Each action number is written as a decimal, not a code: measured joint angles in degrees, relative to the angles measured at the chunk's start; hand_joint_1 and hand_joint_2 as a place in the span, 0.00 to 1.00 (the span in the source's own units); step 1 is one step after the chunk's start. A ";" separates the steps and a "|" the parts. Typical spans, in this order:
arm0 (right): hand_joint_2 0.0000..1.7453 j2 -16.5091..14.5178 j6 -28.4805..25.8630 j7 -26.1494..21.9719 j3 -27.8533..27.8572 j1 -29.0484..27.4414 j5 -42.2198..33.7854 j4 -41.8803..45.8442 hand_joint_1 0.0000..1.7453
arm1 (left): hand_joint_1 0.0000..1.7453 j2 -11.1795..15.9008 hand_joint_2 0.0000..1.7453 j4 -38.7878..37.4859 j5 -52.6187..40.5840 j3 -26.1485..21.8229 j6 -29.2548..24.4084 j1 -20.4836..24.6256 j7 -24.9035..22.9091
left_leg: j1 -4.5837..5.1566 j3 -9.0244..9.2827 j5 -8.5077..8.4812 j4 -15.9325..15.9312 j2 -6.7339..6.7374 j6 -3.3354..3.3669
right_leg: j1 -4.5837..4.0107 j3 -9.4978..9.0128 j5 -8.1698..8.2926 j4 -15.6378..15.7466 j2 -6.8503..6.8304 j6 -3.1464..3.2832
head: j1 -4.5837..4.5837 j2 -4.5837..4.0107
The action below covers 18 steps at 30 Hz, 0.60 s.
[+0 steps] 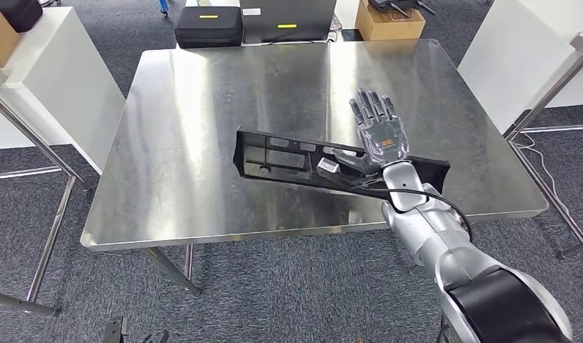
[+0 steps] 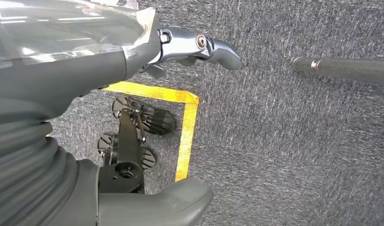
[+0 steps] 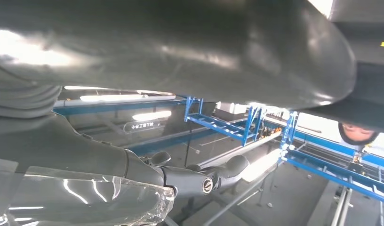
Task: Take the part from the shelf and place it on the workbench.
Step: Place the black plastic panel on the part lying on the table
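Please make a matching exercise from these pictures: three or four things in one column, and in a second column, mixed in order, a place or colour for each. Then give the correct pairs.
Things:
1. black part
2. right hand
3. cardboard box
4. yellow tape

Places or colours:
A. on the carpet, forming a corner
B. beyond the far edge of the workbench
C. long, above the steel top near its front edge
D. fingers spread, over the right half of the part

Pairs: 1-C, 2-D, 3-B, 4-A
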<state>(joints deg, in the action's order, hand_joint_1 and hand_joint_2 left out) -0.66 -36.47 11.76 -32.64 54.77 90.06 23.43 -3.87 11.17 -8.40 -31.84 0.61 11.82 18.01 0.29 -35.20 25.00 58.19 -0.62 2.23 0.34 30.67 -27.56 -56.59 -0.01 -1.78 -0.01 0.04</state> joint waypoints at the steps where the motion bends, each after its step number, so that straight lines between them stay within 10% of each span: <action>1: 0.00 -0.17 0.00 0.00 -0.16 0.07 -0.02 0.00 0.00 | 0.00 -0.02 1.00 0.00 0.02 -0.01 0.00 0.00 0.00 | 0.01 0.00 0.00 0.00 0.01 0.00 | 0.00 0.00 0.00 0.00 0.00 0.00 | 0.01 0.00; 2: 0.00 -0.27 -0.01 -0.01 -0.26 0.11 -0.03 0.00 0.00 | 0.00 -0.03 1.00 0.00 0.04 -0.02 0.00 0.00 0.00 | 0.03 0.00 0.00 0.00 0.02 0.00 | 0.00 -0.01 0.00 0.00 0.00 0.00 | 0.00 0.00; 6: 0.00 -0.33 -0.01 -0.01 -0.32 0.10 -0.05 0.00 0.00 | 0.00 -0.10 0.00 0.00 0.19 -0.07 0.32 -0.06 0.10 | 0.07 0.00 0.00 0.00 0.03 0.00 | 0.01 -0.01 0.00 0.00 0.01 0.00 | -0.01 0.00; 18: 0.00 -0.40 0.01 0.93 -0.58 0.09 -0.04 0.00 0.00 | 0.00 -0.38 0.00 0.00 0.64 -0.70 2.25 -0.42 2.02 | 0.04 0.00 0.00 0.00 0.04 0.00 | 0.01 0.01 0.00 0.00 0.00 0.00 | -0.01 0.00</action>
<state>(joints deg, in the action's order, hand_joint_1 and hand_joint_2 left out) -1.05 -36.47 12.69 -33.23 54.87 90.01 23.43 -4.25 11.17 -7.76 -32.54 2.86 11.40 20.03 0.33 -35.20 25.00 58.20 -0.58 2.23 0.35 30.67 -27.56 -56.58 -0.01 -1.78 -0.02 0.04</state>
